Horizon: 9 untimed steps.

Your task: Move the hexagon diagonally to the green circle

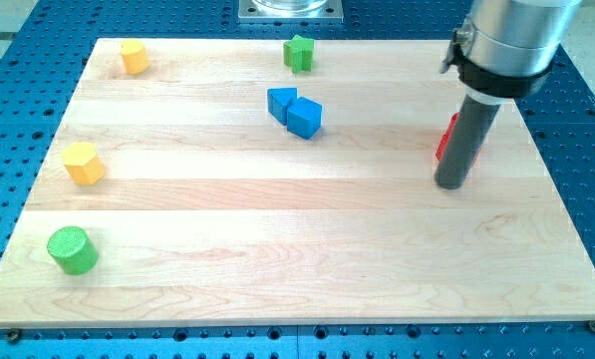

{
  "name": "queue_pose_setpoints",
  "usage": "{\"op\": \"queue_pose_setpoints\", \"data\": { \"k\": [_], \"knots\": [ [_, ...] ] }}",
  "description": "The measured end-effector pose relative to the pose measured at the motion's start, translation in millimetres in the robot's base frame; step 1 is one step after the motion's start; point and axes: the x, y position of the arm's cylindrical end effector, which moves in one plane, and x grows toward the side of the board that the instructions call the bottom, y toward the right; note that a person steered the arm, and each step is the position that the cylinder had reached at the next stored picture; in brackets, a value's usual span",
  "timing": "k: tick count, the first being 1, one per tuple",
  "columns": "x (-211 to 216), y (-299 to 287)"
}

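A yellow hexagon block [83, 163] lies near the board's left edge. A green circle block [72, 249] lies below it, at the lower left. My tip [450, 184] rests on the board at the view's right, far from both. Right behind the rod a red block [445, 140] shows only partly; its shape cannot be made out.
A second yellow block [134, 57] sits at the upper left. A green star-like block [298, 53] is at the top centre. Two blue blocks, a triangle [281, 102] and a cube [304, 118], touch each other below it. The wooden board [307, 259] lies on a blue perforated table.
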Motion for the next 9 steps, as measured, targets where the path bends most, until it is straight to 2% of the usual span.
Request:
{"op": "queue_pose_setpoints", "data": {
  "k": [1, 2, 3, 4, 5, 6, 7, 9],
  "knots": [
    [-12.9, 12.3],
    [9.6, -73.8],
    [2.0, -193.7],
    [-67.9, -254.0],
    [-97.6, -340.4],
    [-95.4, -429.3],
    [-87.8, -492.0],
    [-14.4, -475.2]
  ]
}}
